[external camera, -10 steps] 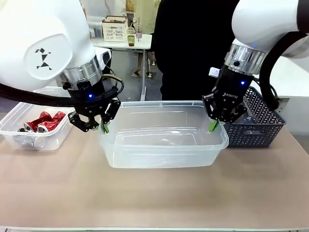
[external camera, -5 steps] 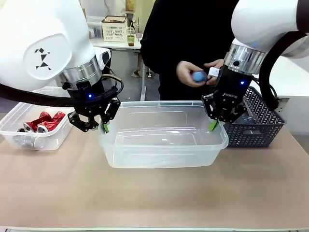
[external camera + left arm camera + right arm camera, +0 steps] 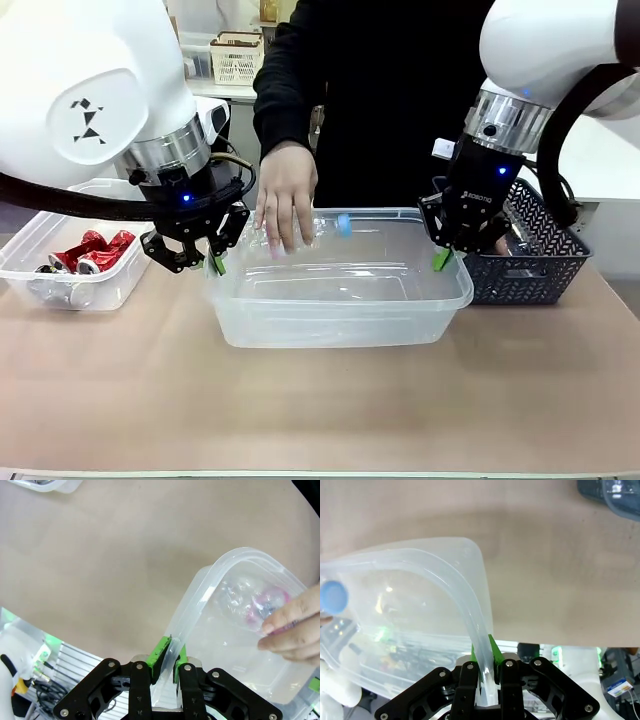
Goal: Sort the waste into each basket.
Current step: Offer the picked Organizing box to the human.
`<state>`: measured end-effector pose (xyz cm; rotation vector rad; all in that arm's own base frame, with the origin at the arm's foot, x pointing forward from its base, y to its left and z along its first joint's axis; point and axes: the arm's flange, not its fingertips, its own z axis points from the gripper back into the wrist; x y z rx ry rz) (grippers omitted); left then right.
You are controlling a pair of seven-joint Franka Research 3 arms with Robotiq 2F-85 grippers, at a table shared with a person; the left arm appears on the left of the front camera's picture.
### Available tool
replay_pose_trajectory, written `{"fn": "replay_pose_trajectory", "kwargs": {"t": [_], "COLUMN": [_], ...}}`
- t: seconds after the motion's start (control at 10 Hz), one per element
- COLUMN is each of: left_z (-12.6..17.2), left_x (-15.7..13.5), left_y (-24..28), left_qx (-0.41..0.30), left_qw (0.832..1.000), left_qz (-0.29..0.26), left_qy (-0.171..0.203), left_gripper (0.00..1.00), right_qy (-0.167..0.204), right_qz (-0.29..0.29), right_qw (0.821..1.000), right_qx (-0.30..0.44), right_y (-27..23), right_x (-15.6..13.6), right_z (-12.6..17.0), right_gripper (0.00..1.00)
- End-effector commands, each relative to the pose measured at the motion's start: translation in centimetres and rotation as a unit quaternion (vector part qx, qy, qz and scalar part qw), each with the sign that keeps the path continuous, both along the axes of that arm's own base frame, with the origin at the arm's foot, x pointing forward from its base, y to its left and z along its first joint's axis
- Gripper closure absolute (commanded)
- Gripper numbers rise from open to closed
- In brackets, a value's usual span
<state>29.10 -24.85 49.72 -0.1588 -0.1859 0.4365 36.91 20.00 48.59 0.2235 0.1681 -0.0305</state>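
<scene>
A clear basket [image 3: 340, 322] sits mid-table, gripped at both ends. My left gripper [image 3: 216, 262] is shut on its left rim, and the green pads [image 3: 161, 652] pinch the lip [image 3: 200, 587]. My right gripper [image 3: 441, 260] is shut on the right rim [image 3: 470, 615]. A person's hand [image 3: 285, 205] holds a clear plastic bottle [image 3: 325, 228] with a blue cap [image 3: 333, 597] just inside the basket's far left part. The bottle [image 3: 250, 605] and fingers [image 3: 295, 630] show through the open top. A second clear basket [image 3: 100, 290] at the left holds crushed red and silver cans [image 3: 95, 250].
A dark mesh basket [image 3: 530, 270] with clear plastic inside stands behind my right gripper at the table's right; its corner [image 3: 615, 495] is visible in the right wrist view. The person stands at the far side, leaning over the table. Bare tabletop [image 3: 330, 410] lies in front.
The person's hand came into view with the blue-capped bottle near my right gripper, then moved left and down into the middle basket. Both grippers kept their hold on the rims.
</scene>
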Motion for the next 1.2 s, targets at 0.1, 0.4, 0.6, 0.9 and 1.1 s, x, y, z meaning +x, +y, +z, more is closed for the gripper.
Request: {"fn": "replay_pose_trajectory", "kwargs": {"t": [0.1,0.4,0.6,0.9,1.1], "left_z": [0.34,0.34,0.34,0.34,0.34], "left_x": [0.47,0.47,0.47,0.47,0.47], "left_y": [0.18,0.18,0.18,0.18,0.18], "left_qx": [-0.007,-0.007,-0.007,-0.007,-0.007], "left_qw": [1.0,1.0,1.0,1.0,1.0], "left_qz": [0.019,0.019,0.019,0.019,0.019], "left_qy": [0.001,0.001,0.001,0.001,0.001], "left_gripper": [1.0,1.0,1.0,1.0,1.0], "right_qy": [0.0,0.0,0.0,0.0,0.0], "right_qz": [-0.007,-0.007,-0.007,-0.007,-0.007], "right_qw": [1.0,1.0,1.0,1.0,1.0], "right_qx": [0.002,0.002,0.002,0.002,0.002], "right_y": [-0.34,-0.34,-0.34,-0.34,-0.34], "right_x": [-0.15,-0.15,-0.15,-0.15,-0.15], "right_z": [0.14,0.14,0.14,0.14,0.14], "right_gripper": [1.0,1.0,1.0,1.0,1.0]}}
